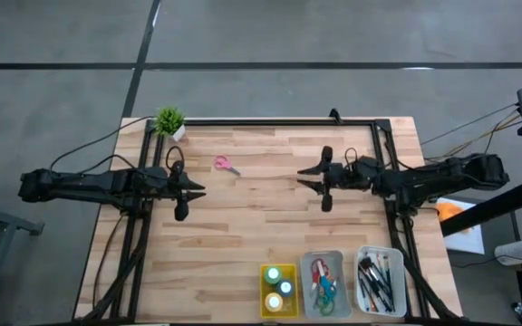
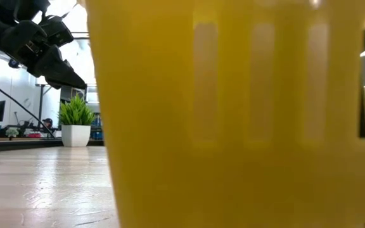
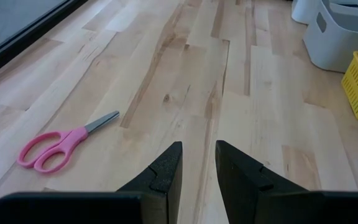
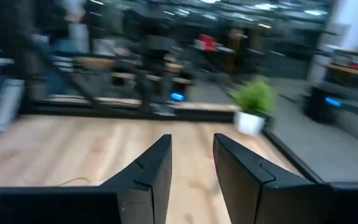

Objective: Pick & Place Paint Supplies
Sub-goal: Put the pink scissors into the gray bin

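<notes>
Pink-handled scissors [image 1: 227,165] [image 3: 61,144] lie flat on the wooden table, between the two arms and toward the far edge. My left gripper [image 1: 198,190] [image 3: 197,152] hovers at the table's left, open, with nothing between its fingers; the scissors lie a little ahead of it, to its far side. My right gripper [image 1: 303,178] [image 4: 191,146] hangs above the table's right half, pointing level toward the left, open and holding nothing. Paint bottles [image 1: 279,288] stand in the yellow tray [image 1: 265,303]. Other scissors [image 1: 323,282] lie in the grey tray [image 1: 337,263]. Brushes [image 1: 377,281] lie in the white tray [image 1: 399,272].
A small potted plant [image 1: 169,120] [image 4: 253,102] stands at the table's far left corner. The three trays sit in a row at the near edge, right of centre; the yellow tray's wall [image 2: 233,126] fills most of the low view. Bare wood lies between the arms.
</notes>
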Action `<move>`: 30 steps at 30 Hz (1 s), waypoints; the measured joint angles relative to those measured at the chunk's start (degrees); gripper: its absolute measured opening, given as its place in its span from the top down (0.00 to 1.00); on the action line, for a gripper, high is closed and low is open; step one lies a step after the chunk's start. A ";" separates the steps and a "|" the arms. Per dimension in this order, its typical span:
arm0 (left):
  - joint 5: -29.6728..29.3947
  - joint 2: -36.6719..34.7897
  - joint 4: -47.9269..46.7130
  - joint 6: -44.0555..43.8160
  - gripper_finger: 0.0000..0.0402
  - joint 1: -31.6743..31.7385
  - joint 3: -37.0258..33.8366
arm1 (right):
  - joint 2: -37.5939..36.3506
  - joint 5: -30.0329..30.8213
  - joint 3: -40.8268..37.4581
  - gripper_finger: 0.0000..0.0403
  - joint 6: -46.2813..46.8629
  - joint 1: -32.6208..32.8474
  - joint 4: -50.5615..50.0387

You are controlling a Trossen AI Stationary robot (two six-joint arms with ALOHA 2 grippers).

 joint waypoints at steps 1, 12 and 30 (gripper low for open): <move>0.00 0.00 0.00 0.00 0.75 0.00 0.00 | 0.09 -3.34 -0.06 0.72 0.05 -1.42 0.67; 0.00 0.00 -0.35 0.00 0.75 0.01 0.00 | 0.13 -4.27 1.93 0.72 -0.23 -7.30 0.42; 0.00 0.00 -0.33 0.00 0.75 0.02 0.00 | 0.13 -4.25 2.13 0.72 -1.64 -7.28 0.38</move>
